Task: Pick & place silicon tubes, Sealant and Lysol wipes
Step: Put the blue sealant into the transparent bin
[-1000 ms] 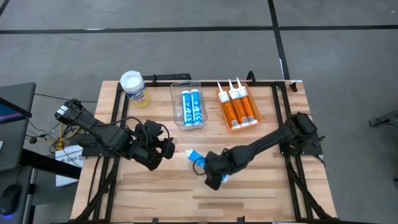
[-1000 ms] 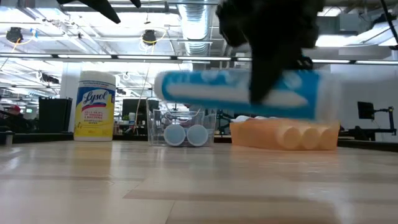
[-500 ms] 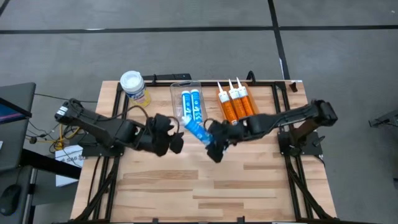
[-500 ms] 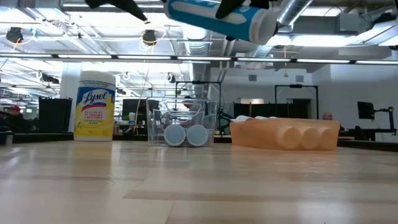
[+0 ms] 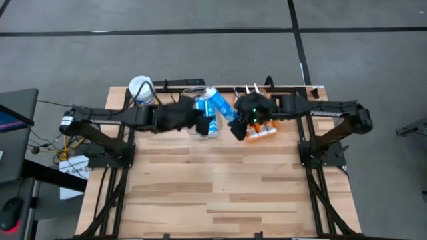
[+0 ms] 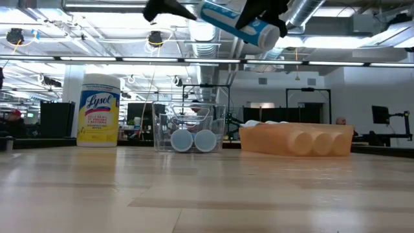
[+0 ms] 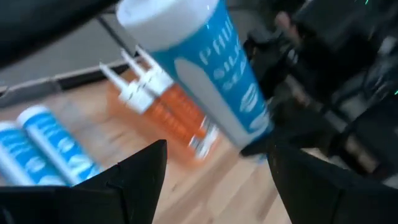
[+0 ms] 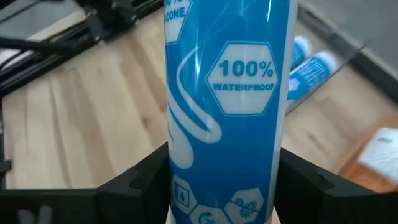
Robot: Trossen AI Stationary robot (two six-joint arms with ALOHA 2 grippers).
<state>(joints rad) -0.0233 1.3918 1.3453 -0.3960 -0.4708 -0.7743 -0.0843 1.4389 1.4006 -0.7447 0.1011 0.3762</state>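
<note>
Right jaws (image 5: 235, 120) clamped on blue-and-white silicone tube (image 5: 221, 107), held tilted in the air over the clear plastic bin (image 5: 193, 95) at the worktop (image 5: 213, 193) rear. Left jaws (image 5: 200, 123) spread open, empty, just beside it. White-lidded yellow-label Lysol wipes canister (image 5: 141, 91) upright at rear-left corner.

Glossy blue tube (image 8: 227, 93); clear plastic bin (image 6: 191, 126); matt wood table (image 5: 220, 193).
</note>
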